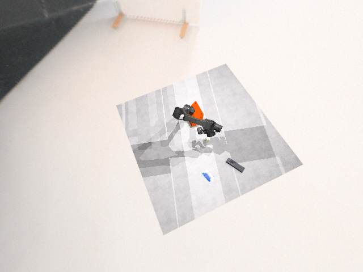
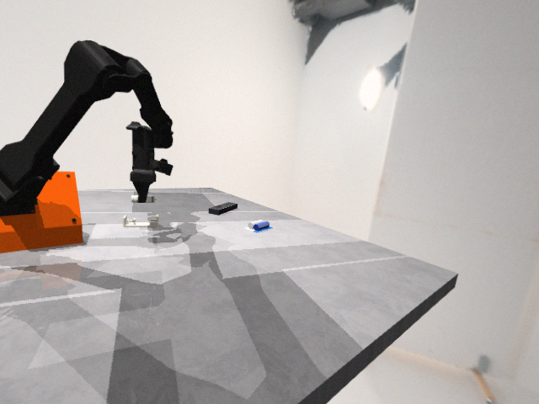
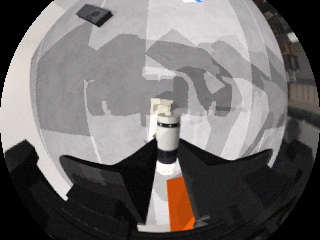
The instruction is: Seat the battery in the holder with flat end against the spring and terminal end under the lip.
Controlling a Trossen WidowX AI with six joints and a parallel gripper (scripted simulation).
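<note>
Gripping the white battery (image 2: pixel 148 199) (image 3: pixel 168 137) level between my fingertips (image 2: pixel 142 198), I held it above the cream battery holder (image 2: pixel 141 225) (image 3: pixel 161 104), left of the blue cylinder (image 2: pixel 261 225).

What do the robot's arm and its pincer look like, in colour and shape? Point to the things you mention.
The black, jointed robot arm (image 1: pixel 194 119) (image 2: pixel 61 114) has thick, angular links with rounded joints, and no cable or marking is distinguishable on it. Its black parallel-jaw pincer (image 2: pixel 142 200) (image 3: pixel 167 142) has wedge-shaped fingers that narrow towards the tips.
</note>
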